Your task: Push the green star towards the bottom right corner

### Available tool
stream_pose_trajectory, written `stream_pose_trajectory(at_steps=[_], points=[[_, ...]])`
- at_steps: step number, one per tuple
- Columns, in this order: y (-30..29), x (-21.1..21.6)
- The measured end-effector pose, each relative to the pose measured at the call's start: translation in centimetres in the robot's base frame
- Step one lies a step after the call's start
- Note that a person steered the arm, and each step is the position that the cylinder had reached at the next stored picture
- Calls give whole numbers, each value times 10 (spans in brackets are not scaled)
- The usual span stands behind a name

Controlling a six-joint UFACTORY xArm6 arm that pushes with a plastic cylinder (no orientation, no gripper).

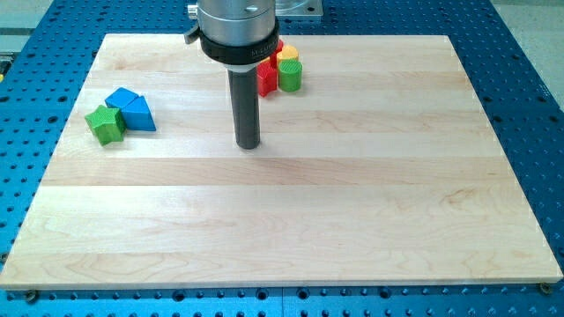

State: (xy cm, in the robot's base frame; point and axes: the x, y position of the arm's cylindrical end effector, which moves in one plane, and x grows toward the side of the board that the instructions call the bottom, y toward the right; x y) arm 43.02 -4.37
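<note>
- Your rod descends from the grey mount at the view's top; my tip point(249, 144) rests on the wooden board point(291, 229), left of centre in its upper half. The arm carries no claw, so nothing opens, closes or grips.
- Left cluster, near the board's left edge: a green block point(106, 124) with notched, star-like edges touches the lower left of two blue blocks point(132, 108), which lie against each other; their exact shapes cannot be made out. This green block is well apart from my tip, to its left and slightly higher in the view.
- Top cluster, just right of the rod: a red block point(267, 78), a green block of rounded outline point(291, 76) and a yellow block point(287, 55) sit packed together. The mount hides part of them, so their shapes stay uncertain.
- You cannot tell for sure which green block is the star; the left one looks the likelier.
- Note that my tip touches no block.
- Around the board you see a blue perforated table point(529, 106).
</note>
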Motion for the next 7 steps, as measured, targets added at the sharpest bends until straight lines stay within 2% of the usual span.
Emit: stream_pose_trajectory(at_steps=[2, 3, 4, 5, 6, 7], points=[[-1, -1], [-36, -25], [-120, 42], [-242, 51], [-246, 3], [-209, -20]])
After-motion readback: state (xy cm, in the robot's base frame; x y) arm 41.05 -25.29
